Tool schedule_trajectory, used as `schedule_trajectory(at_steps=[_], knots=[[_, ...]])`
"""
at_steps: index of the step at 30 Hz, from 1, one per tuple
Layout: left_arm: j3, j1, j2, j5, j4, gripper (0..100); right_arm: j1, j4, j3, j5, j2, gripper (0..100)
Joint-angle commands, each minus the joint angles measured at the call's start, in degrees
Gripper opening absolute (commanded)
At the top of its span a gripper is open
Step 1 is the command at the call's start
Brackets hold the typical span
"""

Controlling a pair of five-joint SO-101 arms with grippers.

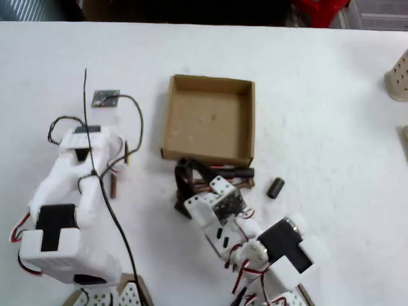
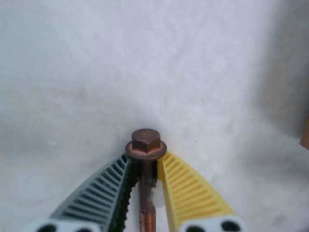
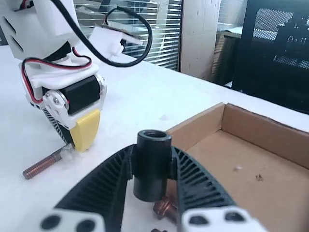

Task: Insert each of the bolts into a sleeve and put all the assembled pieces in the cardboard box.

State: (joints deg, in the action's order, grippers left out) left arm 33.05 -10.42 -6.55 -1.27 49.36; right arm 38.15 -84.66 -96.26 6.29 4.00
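Early stage: left gripper [image 2: 146, 166] clamps a bolt [image 2: 146, 143], right gripper [image 3: 153, 153] clamps a sleeve [image 3: 152, 171] — nothing joined, cardboard box [image 1: 212, 79] unfilled.

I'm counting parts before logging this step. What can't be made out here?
High view: the loose pieces in front of the cardboard box are partly covered by the right gripper, so their count is unclear.
Left wrist view: the bolt has its shank end cut off by the picture edge.
Right wrist view: the sleeve has its underside facing away from the camera.
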Motion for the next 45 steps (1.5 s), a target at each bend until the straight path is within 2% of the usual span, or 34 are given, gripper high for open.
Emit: schedule_trajectory(at_steps=[1,9,15,25,35,38,41,45], knots=[[0.0,0.8,3.0,0.7,-1.1,2,1.0,2.6,0.2,-4.0,0.0,1.6],[0.0,0.9,3.1,0.6,-2.4,2,1.1,3.1,0.8,-5.6,0.1,1.6],[2.0,4.2,7.3,0.7,-5.5,2,1.2,5.9,1.1,-5.6,0.1,1.6],[25.8,12.1,32.2,0.2,-27.9,2,1.0,6.3,1.7,-5.6,0.1,1.6],[30.1,13.9,42.6,-0.2,-34.9,2,0.9,6.3,1.6,-5.6,0.1,1.6],[31.2,15.3,44.5,-5.5,-39.1,2,0.8,6.3,1.6,-5.6,0.1,1.6],[34.3,18.1,46.8,-11.8,-46.9,2,0.8,6.3,1.6,-5.6,0.1,1.6],[40.0,21.4,49.5,-13.4,-59.9,2,0.8,6.3,1.6,-5.6,0.1,1.6]])
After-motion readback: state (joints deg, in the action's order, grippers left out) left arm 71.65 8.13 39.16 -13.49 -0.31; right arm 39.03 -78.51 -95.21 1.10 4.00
